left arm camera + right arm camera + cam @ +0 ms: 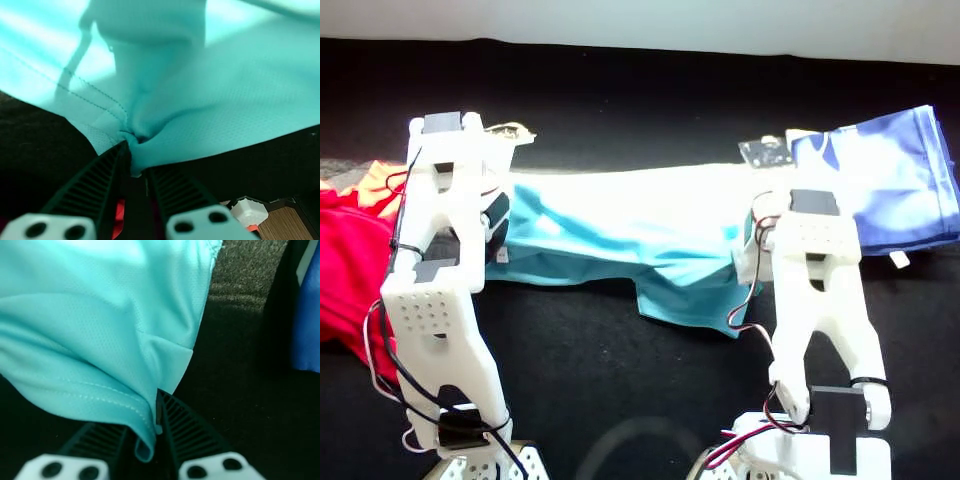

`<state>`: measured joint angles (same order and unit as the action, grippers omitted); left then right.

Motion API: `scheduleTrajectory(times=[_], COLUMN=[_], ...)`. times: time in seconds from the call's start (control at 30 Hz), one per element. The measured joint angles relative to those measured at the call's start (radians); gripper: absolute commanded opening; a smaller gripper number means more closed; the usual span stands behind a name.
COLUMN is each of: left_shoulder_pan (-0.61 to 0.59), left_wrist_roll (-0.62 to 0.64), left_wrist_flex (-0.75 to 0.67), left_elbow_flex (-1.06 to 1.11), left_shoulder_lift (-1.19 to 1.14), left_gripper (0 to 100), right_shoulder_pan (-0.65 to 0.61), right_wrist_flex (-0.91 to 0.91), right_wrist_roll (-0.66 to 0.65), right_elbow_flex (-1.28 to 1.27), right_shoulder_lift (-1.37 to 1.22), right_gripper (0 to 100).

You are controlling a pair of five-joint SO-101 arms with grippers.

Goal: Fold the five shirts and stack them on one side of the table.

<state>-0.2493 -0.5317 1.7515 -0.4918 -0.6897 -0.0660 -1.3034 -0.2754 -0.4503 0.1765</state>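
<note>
A turquoise shirt (620,235) hangs stretched between the two arms above the black table, its lower part sagging in the middle. My left gripper (134,150) is shut on the shirt's left end (165,100), the cloth bunched between its ribbed fingers (97,180). My right gripper (155,412) is shut on the shirt's right edge (100,340), with the hem folded between its fingers (187,432). A blue shirt (895,180) lies at the far right. A red shirt (350,260) lies at the left edge, with an orange one (375,180) behind it.
The table (620,100) is covered in black cloth. A small printed tag (767,152) lies by the blue shirt. Both arm bases (790,450) stand at the near edge. Open black surface lies at the front centre and along the back.
</note>
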Motion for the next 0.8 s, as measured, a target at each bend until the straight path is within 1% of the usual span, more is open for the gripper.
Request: scheduleTrajectory(times=[0.2, 0.37, 0.43, 0.47, 0.53, 0.6, 0.7, 0.8], left_shoulder_pan=[-0.018, -0.026, -0.026, -0.026, -0.026, -0.031, -0.058, -0.092], left_wrist_roll=[0.000, 0.000, 0.000, 0.000, 0.000, 0.000, 0.000, 0.000], left_wrist_flex=[0.000, -0.003, -0.020, -0.025, -0.025, -0.025, -0.012, -0.009], left_elbow_flex=[0.018, 0.077, 0.086, 0.086, 0.084, 0.069, -0.003, -0.084], left_shoulder_lift=[0.000, 0.000, 0.000, 0.000, 0.000, 0.005, 0.008, 0.008], left_gripper=[1, 1, 4, 7, 13, 16, 16, 16], right_shoulder_pan=[0.002, 0.002, 0.002, 0.002, 0.002, -0.009, -0.058, -0.103], right_wrist_flex=[0.114, 0.130, 0.130, 0.130, 0.117, 0.077, -0.012, -0.106], right_wrist_roll=[0.000, 0.000, 0.000, 0.000, 0.000, 0.000, 0.000, 0.000], right_elbow_flex=[-0.124, -0.130, -0.130, -0.130, -0.130, -0.130, -0.103, -0.023], right_shoulder_lift=[0.005, 0.005, 0.005, 0.009, 0.015, 0.017, 0.017, 0.017], right_gripper=[0.6, 0.6, 3.1, 6.6, 15.2, 21.7, 22.4, 22.4])
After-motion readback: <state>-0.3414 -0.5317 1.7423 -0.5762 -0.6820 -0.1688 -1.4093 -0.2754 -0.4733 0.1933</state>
